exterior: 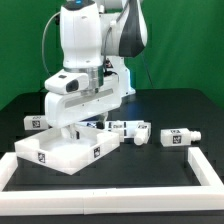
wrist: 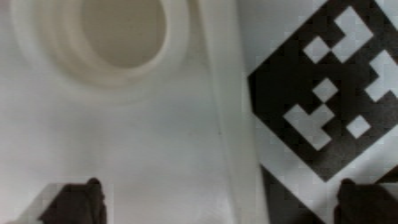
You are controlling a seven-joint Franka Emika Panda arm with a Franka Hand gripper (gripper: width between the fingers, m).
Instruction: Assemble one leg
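Note:
The large flat white square panel (exterior: 60,152) with a raised rim lies at the exterior view's left. My gripper (exterior: 88,124) hangs low over its far edge, jaws open and empty. In the wrist view the fingertips (wrist: 75,202) stand wide apart around the panel's rim, very close above the panel's white surface (wrist: 160,130), which shows a round recess (wrist: 121,35); a black-and-white tag (wrist: 329,90) lies outside the rim. White legs with tags lie on the table: one behind the panel at the left (exterior: 36,122), three to the right (exterior: 116,127), (exterior: 143,134), (exterior: 178,138).
A white raised border (exterior: 110,186) runs along the front of the black table and up its right side (exterior: 205,168). The robot's base stands behind the panel.

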